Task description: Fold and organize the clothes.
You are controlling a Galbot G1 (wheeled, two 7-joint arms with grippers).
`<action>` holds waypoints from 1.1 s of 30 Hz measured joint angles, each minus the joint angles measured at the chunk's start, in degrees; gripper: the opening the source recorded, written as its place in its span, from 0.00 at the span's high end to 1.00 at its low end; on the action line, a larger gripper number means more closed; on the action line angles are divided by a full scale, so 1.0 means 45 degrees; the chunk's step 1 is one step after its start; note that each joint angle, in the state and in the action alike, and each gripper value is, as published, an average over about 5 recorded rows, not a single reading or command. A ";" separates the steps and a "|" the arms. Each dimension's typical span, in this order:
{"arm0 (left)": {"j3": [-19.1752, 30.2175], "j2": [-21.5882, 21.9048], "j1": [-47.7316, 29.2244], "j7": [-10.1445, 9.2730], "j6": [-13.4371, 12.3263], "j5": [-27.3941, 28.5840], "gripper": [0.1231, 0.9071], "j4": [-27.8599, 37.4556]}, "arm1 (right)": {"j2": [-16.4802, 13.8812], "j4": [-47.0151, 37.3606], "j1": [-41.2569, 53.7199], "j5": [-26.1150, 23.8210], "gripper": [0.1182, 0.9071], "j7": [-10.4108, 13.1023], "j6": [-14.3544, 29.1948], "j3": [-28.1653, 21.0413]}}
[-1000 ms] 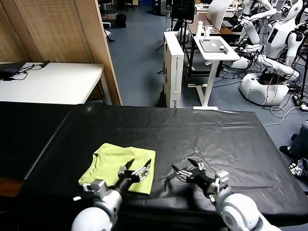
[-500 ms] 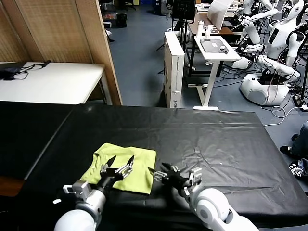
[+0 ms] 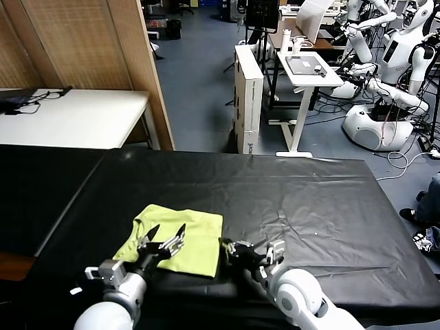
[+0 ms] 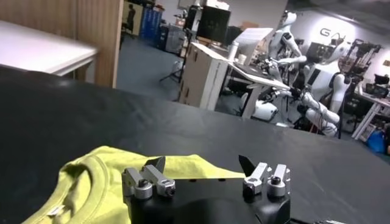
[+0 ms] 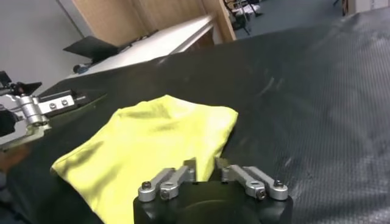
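- The tabletop (image 3: 309, 199) wears a wrinkled black cover.
- A folded lime T-shirt (image 3: 189, 234) lies flat near its front edge, left of centre.

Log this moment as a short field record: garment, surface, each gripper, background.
garment: lime T-shirt, folded into a compact stack, collar end toward the robot's left
surface: black table cover, wrinkled
left gripper: open, over the near part of the shirt, holding nothing
right gripper: fingers close together, beside the shirt's right edge, holding nothing
background: white desk, cardboard box, other white robots
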 joint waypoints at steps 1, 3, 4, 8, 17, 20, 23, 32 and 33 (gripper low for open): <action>-0.0034 -0.0003 0.0018 -0.0001 -0.0002 -0.0008 0.00 0.0004 | 0.0005 0.0006 -0.0027 0.0002 0.97 -0.0002 -0.0005 0.0034; -0.0083 0.0000 0.0042 -0.0003 -0.0004 -0.0033 0.00 0.0013 | -0.0014 0.0052 -0.0092 0.0016 0.97 -0.0009 -0.0019 0.0108; -0.0099 0.0004 0.0046 -0.0004 -0.0005 -0.0047 0.00 0.0018 | -0.0035 0.0090 -0.0127 0.0029 0.97 -0.0012 -0.0029 0.0147; -0.0110 -0.0010 0.0013 -0.0011 -0.0002 -0.0101 0.00 0.0046 | -0.0210 0.0282 -0.0318 0.0090 0.97 -0.0018 -0.0063 0.0366; -0.0088 -0.0127 -0.0007 -0.0014 -0.0002 -0.0111 0.00 0.0140 | -0.0703 0.0514 -0.0349 0.0732 0.97 0.0011 -0.0350 0.0910; -0.0102 -0.0140 -0.0001 -0.0014 -0.0003 -0.0100 0.00 0.0172 | -0.0654 0.0571 -0.0246 0.0846 0.91 0.0028 -0.0494 0.0844; -0.0117 -0.0174 0.0034 -0.0014 -0.0005 -0.0085 0.00 0.0198 | -0.0519 0.0491 -0.0131 0.0852 0.70 0.0034 -0.0538 0.0717; -0.0162 -0.0330 0.0097 -0.0014 -0.0005 -0.0046 0.00 0.0205 | -0.0196 0.0061 0.0233 0.0720 0.06 -0.0031 -0.0563 0.0309; -0.0179 -0.0345 0.0114 -0.0014 -0.0007 -0.0040 0.00 0.0206 | -0.0162 0.0011 0.0269 0.0676 0.05 -0.0076 -0.0557 0.0257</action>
